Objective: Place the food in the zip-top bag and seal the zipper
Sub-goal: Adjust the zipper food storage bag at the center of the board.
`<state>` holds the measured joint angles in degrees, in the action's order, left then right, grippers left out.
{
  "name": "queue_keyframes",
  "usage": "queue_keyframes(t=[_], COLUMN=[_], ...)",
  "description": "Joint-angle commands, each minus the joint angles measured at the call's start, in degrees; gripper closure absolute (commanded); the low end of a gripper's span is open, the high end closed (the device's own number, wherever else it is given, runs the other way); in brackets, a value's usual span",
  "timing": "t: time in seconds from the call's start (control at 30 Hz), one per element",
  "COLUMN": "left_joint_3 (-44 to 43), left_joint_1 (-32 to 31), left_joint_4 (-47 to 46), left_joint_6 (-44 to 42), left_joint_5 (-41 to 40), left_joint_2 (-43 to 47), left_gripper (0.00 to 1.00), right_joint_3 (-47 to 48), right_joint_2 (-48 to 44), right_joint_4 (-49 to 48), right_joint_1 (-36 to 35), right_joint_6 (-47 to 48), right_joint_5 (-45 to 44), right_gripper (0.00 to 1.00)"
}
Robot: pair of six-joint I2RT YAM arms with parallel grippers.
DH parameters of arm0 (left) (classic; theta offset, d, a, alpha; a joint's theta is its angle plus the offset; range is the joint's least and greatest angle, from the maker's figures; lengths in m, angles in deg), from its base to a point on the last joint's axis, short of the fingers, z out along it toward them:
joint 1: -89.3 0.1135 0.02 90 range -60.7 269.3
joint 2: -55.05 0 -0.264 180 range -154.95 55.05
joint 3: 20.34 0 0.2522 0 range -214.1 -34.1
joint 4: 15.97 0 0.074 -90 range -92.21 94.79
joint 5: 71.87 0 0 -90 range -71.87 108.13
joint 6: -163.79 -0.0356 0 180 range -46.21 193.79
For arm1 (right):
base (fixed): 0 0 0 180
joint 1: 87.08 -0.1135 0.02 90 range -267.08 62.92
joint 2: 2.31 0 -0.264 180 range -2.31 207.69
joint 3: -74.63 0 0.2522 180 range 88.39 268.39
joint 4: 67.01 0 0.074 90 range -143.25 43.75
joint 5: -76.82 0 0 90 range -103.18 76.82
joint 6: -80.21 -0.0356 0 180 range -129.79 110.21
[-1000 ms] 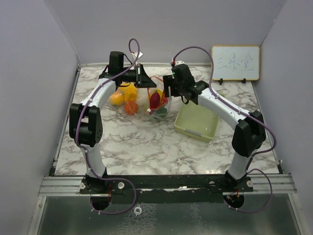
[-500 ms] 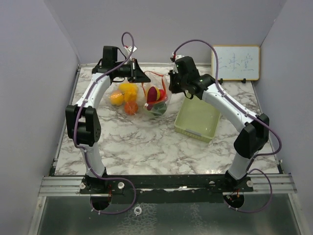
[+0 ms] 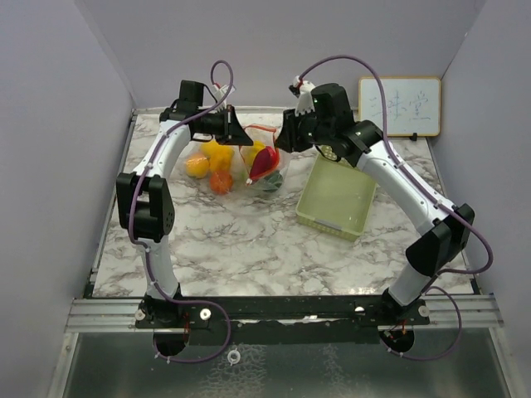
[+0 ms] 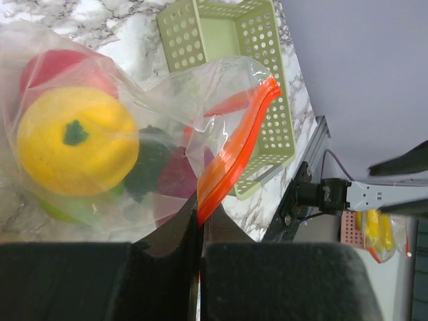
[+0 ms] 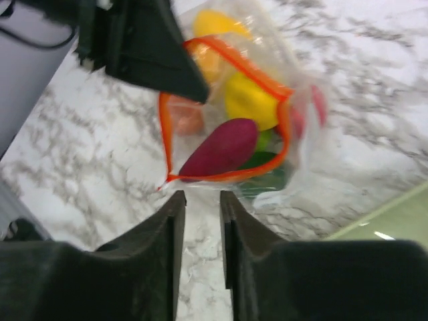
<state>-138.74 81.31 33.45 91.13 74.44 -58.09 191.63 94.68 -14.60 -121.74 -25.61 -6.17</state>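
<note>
Upper left of centre in the top view, the left gripper (image 3: 235, 129) is pinched tight on the orange zipper (image 4: 231, 157) of the zip-top bag (image 3: 270, 176). The bag holds the food (image 3: 262, 162): yellow, dark red and green pieces. An orange piece (image 3: 221, 183) lies at its left edge. Right of the bag, the right gripper (image 5: 200, 195) has its fingers slightly parted, holding nothing, just short of the bag's corner. The green basket (image 3: 336, 207) sits farther right.

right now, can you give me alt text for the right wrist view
A clear zip-top bag with an orange zipper sits open-mouthed on the marble table, holding a dark red toy vegetable and a yellow toy fruit. The black left gripper pinches its rim at upper left; the right gripper hangs open before the mouth.
</note>
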Motion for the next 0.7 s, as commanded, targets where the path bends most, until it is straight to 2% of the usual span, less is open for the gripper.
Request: queue_keyframes(t=[0.0,0.1,0.17,0.33,0.67], left_joint_3=[-0.40,1.65,2.11,2.11,2.51], left_joint_1=[-0.12,-0.18,-0.18,-0.19,-0.17], left_joint_4=[-3.51,-9.12,-10.27,-10.67,-12.20], left_joint_6=[1.56,5.57,6.62,7.07,7.96], left_joint_5=[5.13,7.90,8.40,8.50,9.05], left_joint_2=[0.01,0.95,1.08,1.15,1.94], left_gripper=[1.00,1.00,1.00,1.00,1.00], right_joint_3=[-5.67,-8.09,-8.27,-5.65,0.57], right_joint_2=[-0.54,0.48,1.84,6.41,16.56], right_joint_4=[-7.11,-10.41,-11.01,-12.11,-9.79], right_joint_1=[-0.15,-0.24,-0.64,-2.59,-3.13], right_joint_6=[6.36,5.83,5.85,6.28,6.46], right_joint_5=[24.57,32.74,34.08,32.57,24.09], right_gripper=[0.66,0.52,0.48,0.45,0.41])
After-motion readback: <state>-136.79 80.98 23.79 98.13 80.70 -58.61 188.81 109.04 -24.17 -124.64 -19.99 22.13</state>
